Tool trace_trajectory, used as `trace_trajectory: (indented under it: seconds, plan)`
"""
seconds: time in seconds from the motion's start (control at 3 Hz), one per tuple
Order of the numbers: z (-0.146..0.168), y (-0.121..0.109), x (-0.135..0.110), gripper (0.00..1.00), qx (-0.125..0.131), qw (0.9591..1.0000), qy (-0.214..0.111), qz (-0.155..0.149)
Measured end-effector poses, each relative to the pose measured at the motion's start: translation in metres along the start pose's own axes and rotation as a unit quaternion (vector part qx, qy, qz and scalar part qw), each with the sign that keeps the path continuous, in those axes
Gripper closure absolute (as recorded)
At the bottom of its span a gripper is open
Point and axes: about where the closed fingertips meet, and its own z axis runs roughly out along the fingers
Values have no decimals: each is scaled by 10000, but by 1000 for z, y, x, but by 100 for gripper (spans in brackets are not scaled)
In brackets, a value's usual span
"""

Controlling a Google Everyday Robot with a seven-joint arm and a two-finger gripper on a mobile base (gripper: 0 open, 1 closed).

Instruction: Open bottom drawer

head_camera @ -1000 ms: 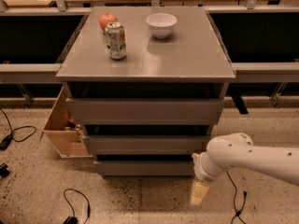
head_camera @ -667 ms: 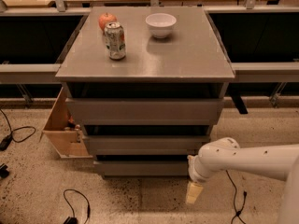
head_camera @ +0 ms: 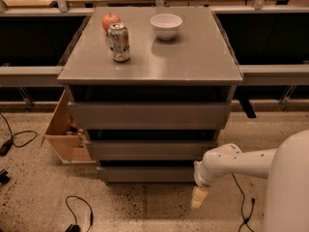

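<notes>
The grey cabinet (head_camera: 149,57) has three flat-fronted drawers. The bottom drawer (head_camera: 145,174) has the shortest front and sits just above the floor, set in under the middle drawer (head_camera: 152,149); none of its tray interior shows. My gripper (head_camera: 199,197) hangs on the white arm (head_camera: 227,163) at the right end of the bottom drawer's front, pointing down at the floor. Its cream tip lies a little below and in front of the drawer's lower right corner.
A can (head_camera: 119,42), an apple (head_camera: 110,20) and a white bowl (head_camera: 166,25) stand on the cabinet top. A light wooden box (head_camera: 65,134) stands against the cabinet's left side. Cables (head_camera: 79,209) lie on the speckled floor. My white body (head_camera: 289,192) fills the lower right.
My arm has moved left, shifting the gripper slightly left and down at the bottom drawer's right end. The drawers have not moved.
</notes>
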Motion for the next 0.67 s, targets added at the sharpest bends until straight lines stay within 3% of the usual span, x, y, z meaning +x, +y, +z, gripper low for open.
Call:
trace_trajectory:
  seconds: [0.33,0.67]
  plan:
    - [28,-6,6,0,-54,9999,95,63]
    - [78,-24,14,0,-54,9995,300,14]
